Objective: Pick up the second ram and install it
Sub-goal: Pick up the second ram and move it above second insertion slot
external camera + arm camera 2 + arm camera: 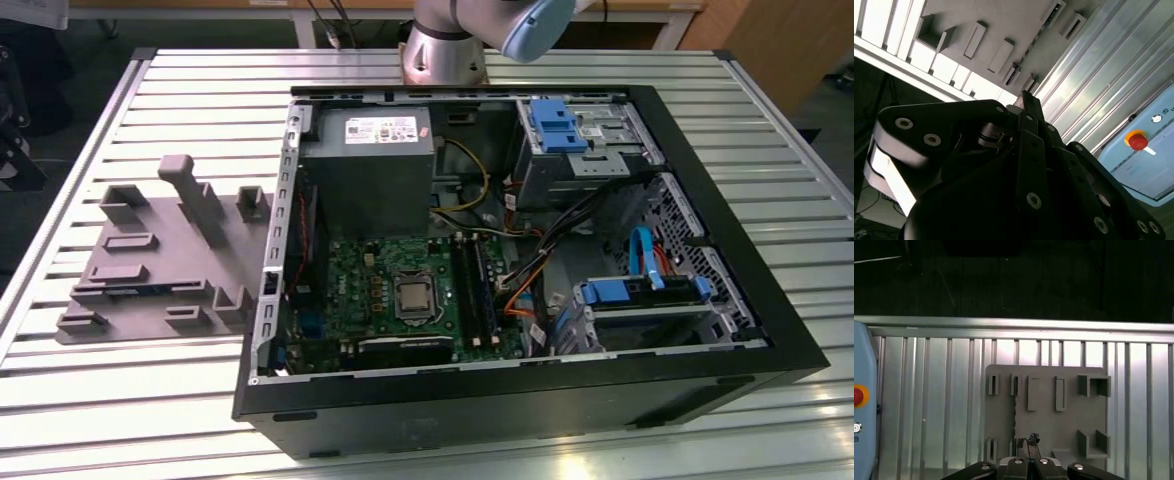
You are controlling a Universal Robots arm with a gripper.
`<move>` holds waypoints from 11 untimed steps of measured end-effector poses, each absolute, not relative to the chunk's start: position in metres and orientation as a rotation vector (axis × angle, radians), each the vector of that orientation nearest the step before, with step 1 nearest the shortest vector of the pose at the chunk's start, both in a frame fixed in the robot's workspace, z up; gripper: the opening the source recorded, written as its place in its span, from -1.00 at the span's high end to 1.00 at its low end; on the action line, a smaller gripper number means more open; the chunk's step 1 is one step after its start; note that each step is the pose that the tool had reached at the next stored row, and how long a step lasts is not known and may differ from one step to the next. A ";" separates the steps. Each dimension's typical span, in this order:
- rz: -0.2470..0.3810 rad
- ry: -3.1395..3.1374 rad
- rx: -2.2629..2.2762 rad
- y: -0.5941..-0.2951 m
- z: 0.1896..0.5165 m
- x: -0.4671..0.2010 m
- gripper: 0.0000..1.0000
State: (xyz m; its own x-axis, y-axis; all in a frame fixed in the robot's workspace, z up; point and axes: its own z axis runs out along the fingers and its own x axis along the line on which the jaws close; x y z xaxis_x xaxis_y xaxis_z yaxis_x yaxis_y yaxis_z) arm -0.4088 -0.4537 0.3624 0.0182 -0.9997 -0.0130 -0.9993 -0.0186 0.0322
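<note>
In the first wrist view the second ram [1015,416] stands on edge as a thin dark strip in a slot of the grey holder plate [1046,432]. My gripper [1027,441] hangs well above that plate, its two black fingers pressed together with nothing between them, and its tips point just beside the near end of the strip. In the second wrist view the ram [1033,44] runs as a dark line across the plate beyond the gripper [1026,98]. In the exterior view the black memory slots [470,283] lie on the green motherboard [387,290] inside the open computer case [534,400].
The holder plate [160,250] lies on the slatted metal table [134,400] at the exterior view's left of the case, with several upright blocks on it. A light blue box with a red button [857,396] sits at the table's side. Cables and drive cages crowd the case.
</note>
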 end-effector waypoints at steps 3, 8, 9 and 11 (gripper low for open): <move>-0.050 -2.189 2.233 -0.454 0.362 -0.409 0.79; -0.050 -2.189 2.233 -0.454 0.362 -0.409 0.79; -0.050 -2.189 2.233 -0.454 0.362 -0.409 0.79; -0.050 -2.189 2.233 -0.454 0.362 -0.409 0.77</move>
State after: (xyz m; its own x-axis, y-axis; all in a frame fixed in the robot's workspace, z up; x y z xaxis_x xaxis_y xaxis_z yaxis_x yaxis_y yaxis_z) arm -0.4087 -0.4537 0.3624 0.0198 -0.9997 -0.0129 -0.9993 -0.0202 0.0322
